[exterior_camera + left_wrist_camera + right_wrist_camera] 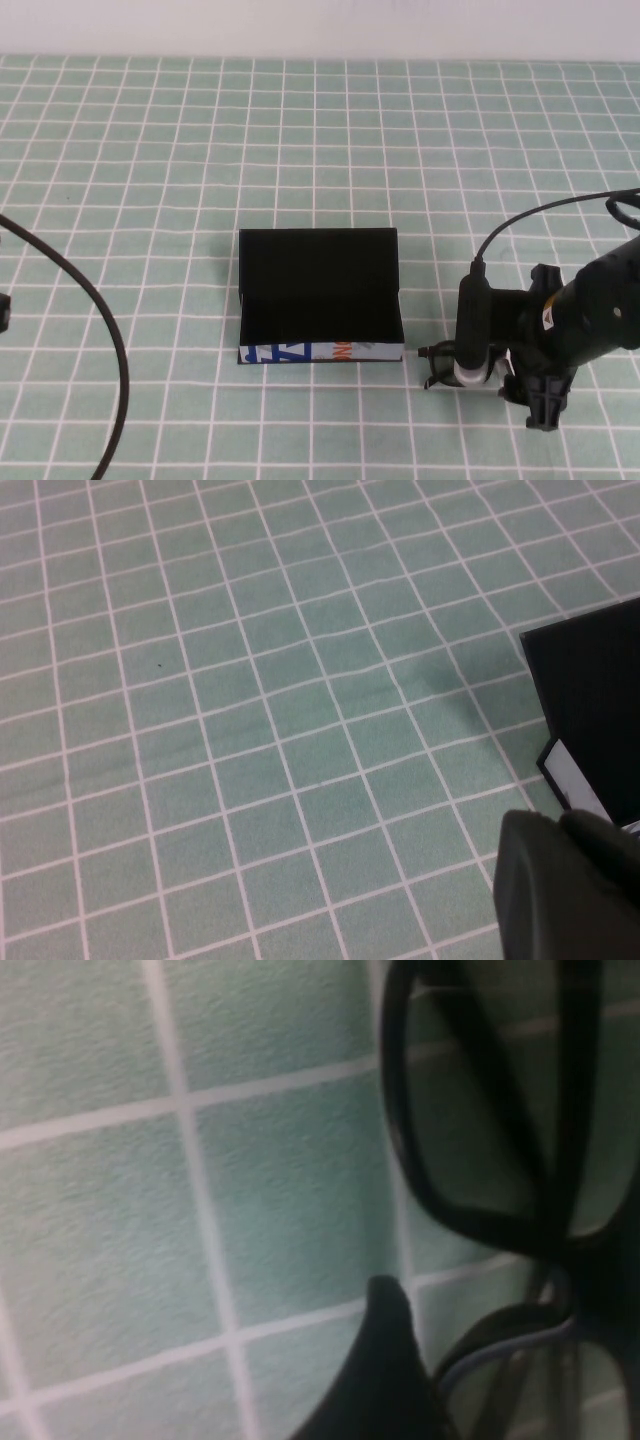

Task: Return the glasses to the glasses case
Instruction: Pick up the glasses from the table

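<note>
The glasses case (320,295) is a black box in the middle of the table with its flap lid open and its white printed front edge toward me. One corner of the glasses case (590,695) shows in the left wrist view. The glasses (432,366) lie on the table just right of the case, mostly hidden under my right arm. Up close the black frame and lenses of the glasses (480,1120) rest on the tiles. My right gripper (513,361) is low over them, open, with one finger (385,1360) right beside the frame. My left gripper (570,880) is shut and empty, left of the case.
The table is covered by a green cloth (150,180) with a white grid. A black cable (95,300) curves across the left side. The right arm (580,320) and its cable fill the right front. A white wall runs along the far edge.
</note>
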{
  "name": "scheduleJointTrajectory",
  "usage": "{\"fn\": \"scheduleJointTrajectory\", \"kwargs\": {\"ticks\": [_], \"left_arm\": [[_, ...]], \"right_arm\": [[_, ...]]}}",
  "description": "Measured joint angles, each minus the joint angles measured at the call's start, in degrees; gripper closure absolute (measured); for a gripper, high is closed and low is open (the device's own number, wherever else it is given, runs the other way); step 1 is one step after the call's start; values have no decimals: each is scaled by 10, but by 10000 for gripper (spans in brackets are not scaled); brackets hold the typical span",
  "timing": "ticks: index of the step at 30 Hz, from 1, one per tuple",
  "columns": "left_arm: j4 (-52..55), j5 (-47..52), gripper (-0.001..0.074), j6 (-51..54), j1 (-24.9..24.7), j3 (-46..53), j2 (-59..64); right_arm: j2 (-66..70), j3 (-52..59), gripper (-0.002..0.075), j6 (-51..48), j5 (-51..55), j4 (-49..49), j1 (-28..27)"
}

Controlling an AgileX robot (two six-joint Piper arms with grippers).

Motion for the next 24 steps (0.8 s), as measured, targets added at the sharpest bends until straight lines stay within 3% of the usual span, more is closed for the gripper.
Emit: {"fn": "scheduleJointTrajectory", "kwargs": {"ticks": [15,24], "left_arm": [[0,1,738,0,0,0,0],[2,1,737,0,0,0,0]], "right_arm": [[17,3,246,0,-50,9,0],[24,3,438,0,-34,19,0]]}}
